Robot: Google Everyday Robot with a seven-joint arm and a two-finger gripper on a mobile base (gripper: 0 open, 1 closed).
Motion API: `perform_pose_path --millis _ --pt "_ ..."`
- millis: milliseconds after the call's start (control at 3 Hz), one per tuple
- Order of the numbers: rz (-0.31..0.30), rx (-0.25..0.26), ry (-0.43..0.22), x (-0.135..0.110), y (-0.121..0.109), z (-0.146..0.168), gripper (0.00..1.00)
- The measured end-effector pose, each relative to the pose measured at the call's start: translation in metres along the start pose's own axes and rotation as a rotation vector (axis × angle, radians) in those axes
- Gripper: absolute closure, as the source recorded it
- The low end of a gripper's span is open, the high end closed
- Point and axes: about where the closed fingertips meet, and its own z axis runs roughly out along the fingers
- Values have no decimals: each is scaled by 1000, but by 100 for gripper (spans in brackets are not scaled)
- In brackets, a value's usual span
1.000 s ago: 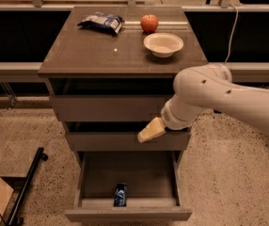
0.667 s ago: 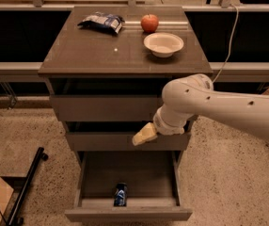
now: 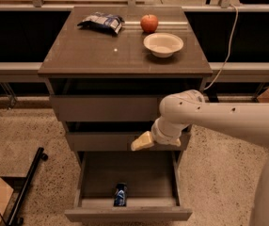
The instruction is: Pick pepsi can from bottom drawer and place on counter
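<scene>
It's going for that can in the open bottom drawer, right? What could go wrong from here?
1. The can sits near the front wall of the bottom drawer. The claw, now in front of the middle drawer, might hit that wall or tip the can on its way down.
2. The counter already holds a bag, apple and bowl; a careless placing might knock one.

Cream jaws above blue pepsi can (image 3: 120,195)

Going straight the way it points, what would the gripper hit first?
Probably the floor of the bottom drawer; the gripper, before the middle drawer, points picture-left and down, missing the pepsi can. Depth is unclear.
</scene>
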Motion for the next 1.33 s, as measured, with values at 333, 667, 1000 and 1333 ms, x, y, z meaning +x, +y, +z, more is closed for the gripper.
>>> perform_pose_path --millis 333,667,1000,1333 --pt "37 -65 30 4 8 26 0" --pt "111 -101 84 17 23 96 0" --pt "184 -123 107 22 30 150 0" --pt "239 -152 189 28 32 207 0"
